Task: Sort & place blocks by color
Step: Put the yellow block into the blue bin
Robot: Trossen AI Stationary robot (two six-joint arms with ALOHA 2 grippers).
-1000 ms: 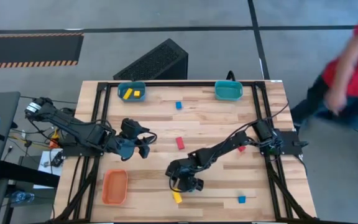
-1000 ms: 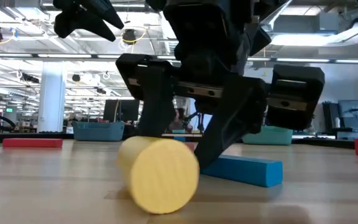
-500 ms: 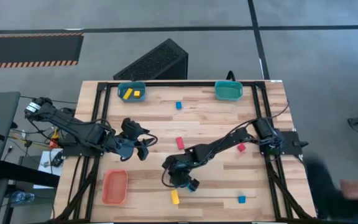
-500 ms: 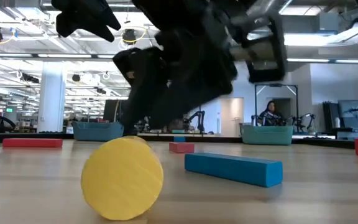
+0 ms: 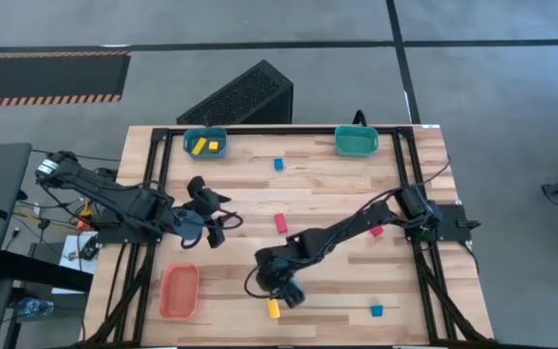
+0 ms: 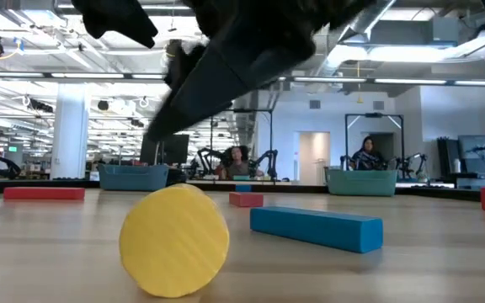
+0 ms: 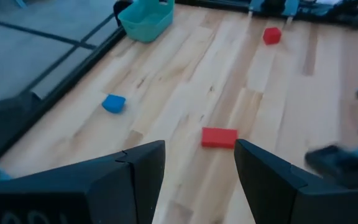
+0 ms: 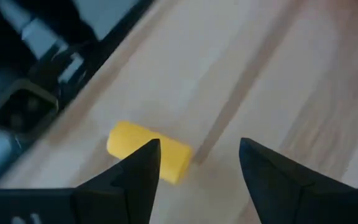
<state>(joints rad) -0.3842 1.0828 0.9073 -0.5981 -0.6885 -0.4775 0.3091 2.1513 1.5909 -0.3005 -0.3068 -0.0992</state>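
A yellow cylinder block lies on its side near the table's near edge, large in the low view and seen in the right wrist view. My right gripper hovers open just above and beyond it, touching nothing. A blue bar lies to the right. Other blocks are scattered: a red one, another red, a blue one. My left gripper waits open at the table's left-middle.
A teal tray at the far left holds two yellow blocks. A second teal tray sits at the far right, and an orange tray at the near left. A dark frame borders the table.
My right gripper has risen off the table by the yellow cylinder and shifted slightly toward the table's left and near edge. The cylinder has rolled a little to the left in the low view. A person beside the table's right side has left the view.
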